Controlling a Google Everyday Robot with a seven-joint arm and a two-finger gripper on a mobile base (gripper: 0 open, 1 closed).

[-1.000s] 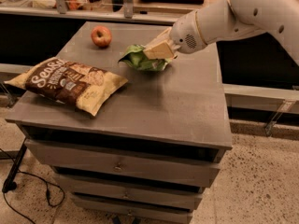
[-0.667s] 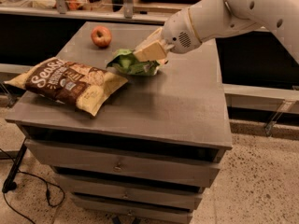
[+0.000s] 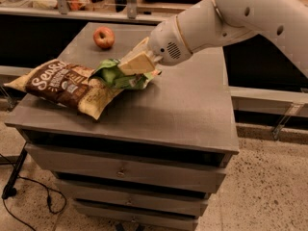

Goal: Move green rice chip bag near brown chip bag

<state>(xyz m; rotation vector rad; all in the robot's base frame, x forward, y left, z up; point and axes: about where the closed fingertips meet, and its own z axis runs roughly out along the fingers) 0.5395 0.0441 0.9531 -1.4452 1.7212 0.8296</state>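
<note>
The green rice chip bag (image 3: 115,75) is crumpled and held above the grey cabinet top (image 3: 183,109), its left end touching the right end of the brown chip bag (image 3: 65,85). The brown bag lies flat at the left, dark brown with white "Sea Salt" script and cream edges. My gripper (image 3: 135,64), with cream-coloured fingers, is shut on the top of the green bag, reaching in from the right on the white arm (image 3: 231,18).
A red apple (image 3: 103,37) sits at the back left of the cabinet top. The cabinet has drawers (image 3: 125,170) below its front edge. A dark counter with railings runs behind. Black cables (image 3: 29,201) lie on the floor at left.
My gripper has carried the green bag leftward across the cabinet top, from the middle-back area until it touches the brown bag's right end.
</note>
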